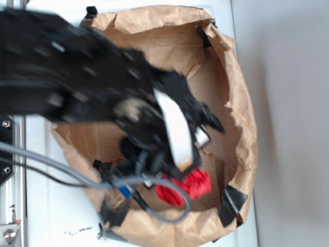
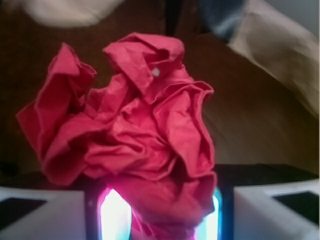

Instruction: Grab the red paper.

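My claw (image 1: 181, 172) hangs low inside the brown paper bag (image 1: 241, 103), which lies opened out on the white worktop (image 1: 46, 216), and the red paper (image 1: 191, 186) sits right at its tip, toward the lower middle of the exterior frame. In the wrist view the red paper (image 2: 135, 135) fills the centre, its lower folds running down between my two white fingers (image 2: 45, 212) at the bottom edge, one at lower left and one at lower right. So the wad lies dead ahead of the claw and partly inside it, not off to either side; no sideways correction looks needed. It has no clear long axis, just a rumpled mass slightly taller than wide as the wrist camera sees it. My fingers stand apart with the paper between them; whether they already press on it I cannot tell, since the contact is hidden by the folds and the exterior view is blurred by my own arm. I judge the grasp to be at the closing stage, with lifting not yet done
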Robot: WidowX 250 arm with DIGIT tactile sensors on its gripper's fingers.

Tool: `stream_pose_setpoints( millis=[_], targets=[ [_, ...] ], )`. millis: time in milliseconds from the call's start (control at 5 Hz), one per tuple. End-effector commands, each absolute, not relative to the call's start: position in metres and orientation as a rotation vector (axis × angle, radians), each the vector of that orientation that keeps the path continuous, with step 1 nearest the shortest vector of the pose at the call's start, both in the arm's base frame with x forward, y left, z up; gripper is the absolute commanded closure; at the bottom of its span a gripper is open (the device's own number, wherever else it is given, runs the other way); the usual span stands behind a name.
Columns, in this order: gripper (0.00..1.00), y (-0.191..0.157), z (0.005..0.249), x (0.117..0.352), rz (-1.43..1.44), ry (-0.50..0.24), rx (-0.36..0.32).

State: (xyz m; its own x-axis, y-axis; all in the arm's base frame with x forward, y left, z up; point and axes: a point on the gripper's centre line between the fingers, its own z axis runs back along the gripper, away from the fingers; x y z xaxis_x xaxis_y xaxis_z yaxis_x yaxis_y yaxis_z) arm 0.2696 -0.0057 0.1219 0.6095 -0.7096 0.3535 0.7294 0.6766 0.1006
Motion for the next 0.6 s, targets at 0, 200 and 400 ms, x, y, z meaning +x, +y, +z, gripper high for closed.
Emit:
stream_pose_setpoints(
  millis=[0,200,400],
  targets=[
    [1.00,0.006,0.175,0.222,-0.349,-0.209,0.054],
    [1.00,0.007,0.187,0.212,-0.277,-0.235,0.064],
    [1.00,0.007,0.187,0.216,-0.282,-0.240,0.063]
  ],
)
